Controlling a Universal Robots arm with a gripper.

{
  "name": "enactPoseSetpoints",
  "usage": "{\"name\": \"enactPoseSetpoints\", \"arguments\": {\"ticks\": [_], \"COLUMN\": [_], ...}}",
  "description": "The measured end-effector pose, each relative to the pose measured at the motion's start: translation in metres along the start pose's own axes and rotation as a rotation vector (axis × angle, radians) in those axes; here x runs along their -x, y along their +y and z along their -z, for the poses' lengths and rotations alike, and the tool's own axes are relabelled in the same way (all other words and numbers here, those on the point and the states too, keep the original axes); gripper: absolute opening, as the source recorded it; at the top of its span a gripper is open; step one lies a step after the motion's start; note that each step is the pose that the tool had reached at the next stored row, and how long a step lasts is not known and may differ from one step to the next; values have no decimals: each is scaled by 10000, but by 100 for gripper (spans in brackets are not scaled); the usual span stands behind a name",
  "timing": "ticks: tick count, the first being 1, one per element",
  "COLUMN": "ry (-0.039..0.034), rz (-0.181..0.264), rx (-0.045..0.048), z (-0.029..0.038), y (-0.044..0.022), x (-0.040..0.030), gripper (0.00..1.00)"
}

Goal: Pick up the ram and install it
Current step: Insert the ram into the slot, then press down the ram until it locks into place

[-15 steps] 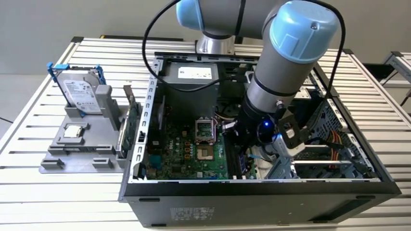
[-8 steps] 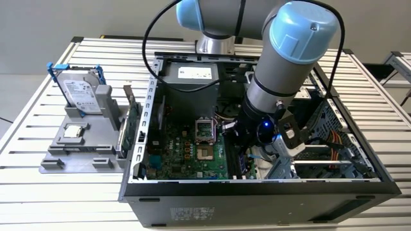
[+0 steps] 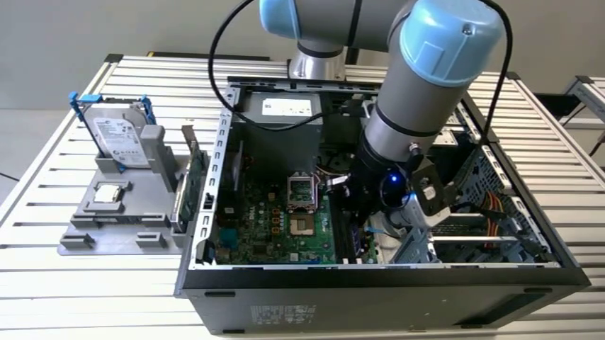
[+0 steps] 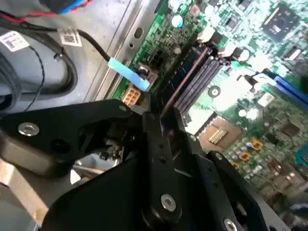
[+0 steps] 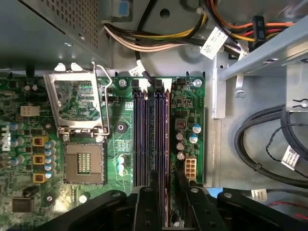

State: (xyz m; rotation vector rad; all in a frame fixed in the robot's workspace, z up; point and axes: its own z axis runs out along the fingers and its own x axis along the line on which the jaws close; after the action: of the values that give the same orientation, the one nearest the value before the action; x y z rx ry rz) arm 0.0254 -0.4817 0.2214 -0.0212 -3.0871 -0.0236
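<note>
Between fingers (image 5: 166, 192), ram (image 5: 167, 144) edge-on, along slots (image 5: 144, 139)

No print could be read. Pale labels sat on the hard drive (image 3: 121, 138), at nine o'clock from the computer case (image 3: 378, 287), and on the power supply (image 3: 286, 108) at the case's twelve o'clock end.

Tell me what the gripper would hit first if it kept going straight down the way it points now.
Most likely the memory slots on the motherboard. The gripper is closed on the ram, held edge-on along the slots and apparently right over them. Remaining depth is unclear.
</note>
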Motion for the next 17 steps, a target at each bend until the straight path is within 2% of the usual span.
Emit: {"name": "enactPoseSetpoints", "arguments": {"ticks": [6, 7, 8, 17], "ry": [36, 40, 42, 66], "rz": [0, 1, 0, -1], "rx": [-2, -5, 1, -2], "z": [249, 259, 261, 295], "y": [3, 3, 3, 3], "x": [-13, -13, -14, -16], "gripper": [100, 100, 0, 0]}}
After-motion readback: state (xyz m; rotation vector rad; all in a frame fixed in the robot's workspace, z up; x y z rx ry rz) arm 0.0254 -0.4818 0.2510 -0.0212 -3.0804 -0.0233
